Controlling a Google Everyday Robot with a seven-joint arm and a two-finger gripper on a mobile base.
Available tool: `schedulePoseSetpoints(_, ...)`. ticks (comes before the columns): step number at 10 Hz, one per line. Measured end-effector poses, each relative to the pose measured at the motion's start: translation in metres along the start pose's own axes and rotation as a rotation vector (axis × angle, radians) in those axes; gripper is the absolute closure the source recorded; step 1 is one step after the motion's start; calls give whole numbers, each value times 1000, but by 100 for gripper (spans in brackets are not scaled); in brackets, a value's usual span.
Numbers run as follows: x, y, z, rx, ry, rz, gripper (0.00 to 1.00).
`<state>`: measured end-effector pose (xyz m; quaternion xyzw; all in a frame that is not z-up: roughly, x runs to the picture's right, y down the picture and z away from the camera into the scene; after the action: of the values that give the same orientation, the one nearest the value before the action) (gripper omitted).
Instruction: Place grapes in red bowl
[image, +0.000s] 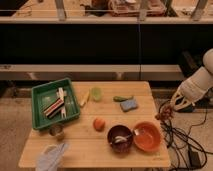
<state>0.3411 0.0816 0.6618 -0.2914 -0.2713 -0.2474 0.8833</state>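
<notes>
tool (172, 106): beyond worktop (90, 143) right edge, gripping grapes (161, 116) | grapes: in air, up-right of red bowl (148, 137) | red bowl: worktop front-right

the gripper (172, 108), clutching the grapes (163, 115), hangs past the table's (90, 150) right edge, with open air down and left to the red bowl (148, 137), crowded only by the maroon bowl (120, 140) just beside its left.
</notes>
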Motion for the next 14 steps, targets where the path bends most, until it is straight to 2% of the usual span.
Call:
schedulePoseSetpoints(7, -1, 7, 3, -7, 10, -6, 100)
schedulePoseSetpoints(12, -26, 55, -4, -24, 47, -8, 100)
schedulePoseSetpoints(14, -32, 76, 10, -47, 38, -6, 100)
